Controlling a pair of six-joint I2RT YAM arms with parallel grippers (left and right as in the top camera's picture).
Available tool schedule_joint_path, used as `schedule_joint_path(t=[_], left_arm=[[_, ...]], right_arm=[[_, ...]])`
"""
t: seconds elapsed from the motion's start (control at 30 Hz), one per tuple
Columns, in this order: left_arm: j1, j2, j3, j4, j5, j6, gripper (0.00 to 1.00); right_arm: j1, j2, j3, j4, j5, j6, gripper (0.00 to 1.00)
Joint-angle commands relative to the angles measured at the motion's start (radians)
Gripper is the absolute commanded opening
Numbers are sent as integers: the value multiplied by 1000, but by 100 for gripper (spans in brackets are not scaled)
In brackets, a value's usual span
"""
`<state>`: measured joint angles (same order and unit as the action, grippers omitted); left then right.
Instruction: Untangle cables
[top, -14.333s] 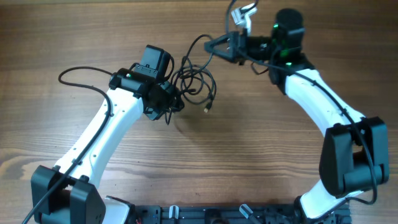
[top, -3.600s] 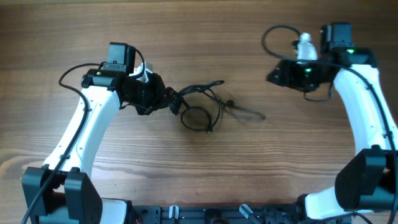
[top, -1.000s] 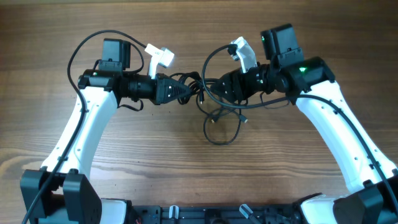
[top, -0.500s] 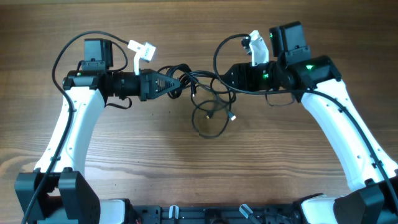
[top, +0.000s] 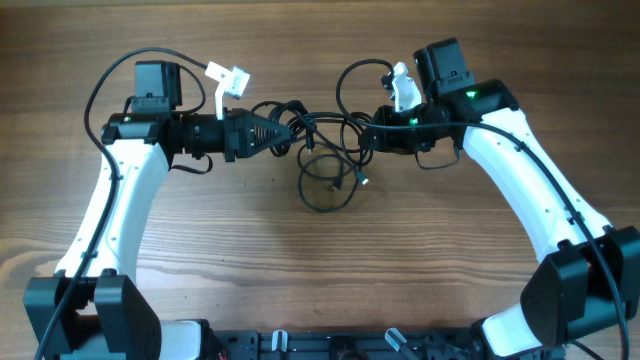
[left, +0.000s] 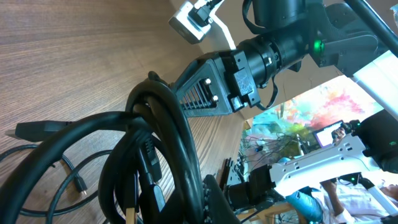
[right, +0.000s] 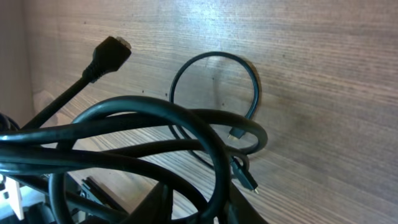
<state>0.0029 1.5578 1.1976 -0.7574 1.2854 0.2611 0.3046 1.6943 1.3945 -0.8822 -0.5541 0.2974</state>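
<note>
Cables (top: 322, 124) overhead: tangle mid-table (top: 330, 290), strung between left claw (top: 284, 136) at 9 o'clock and right claw (top: 368, 134) at 3, left shut against it, right closing on it. A loop (top: 322, 207) sags toward 6. Left wrist: thick strands fill centre. Right wrist: plug (right: 111, 51) at 11.

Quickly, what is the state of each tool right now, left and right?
Left tool: closed, touching the tangled black cables.
Right tool: closing on the other side of the same tangle.
</note>
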Motion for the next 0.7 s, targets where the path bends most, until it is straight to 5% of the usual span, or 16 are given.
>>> schedule_joint_path(t=[0.0,0.07,0.27,0.53,0.67], left_arm=[[1,-26,2,6,62,23,4],[1,-26,2,-2,29,19,18],[-24,-26,1,-129,-158,20,55],[-145,-18,-1,-167,-445,15,49],[-198,12,-1,-60,-655,-218,49]], right_arm=[[2,10,19,36,-9,2,14],[1,10,19,65,-9,2,5],[2,10,19,73,13,-7,4],[2,10,19,47,23,-37,4],[2,10,19,47,23,-61,4]])
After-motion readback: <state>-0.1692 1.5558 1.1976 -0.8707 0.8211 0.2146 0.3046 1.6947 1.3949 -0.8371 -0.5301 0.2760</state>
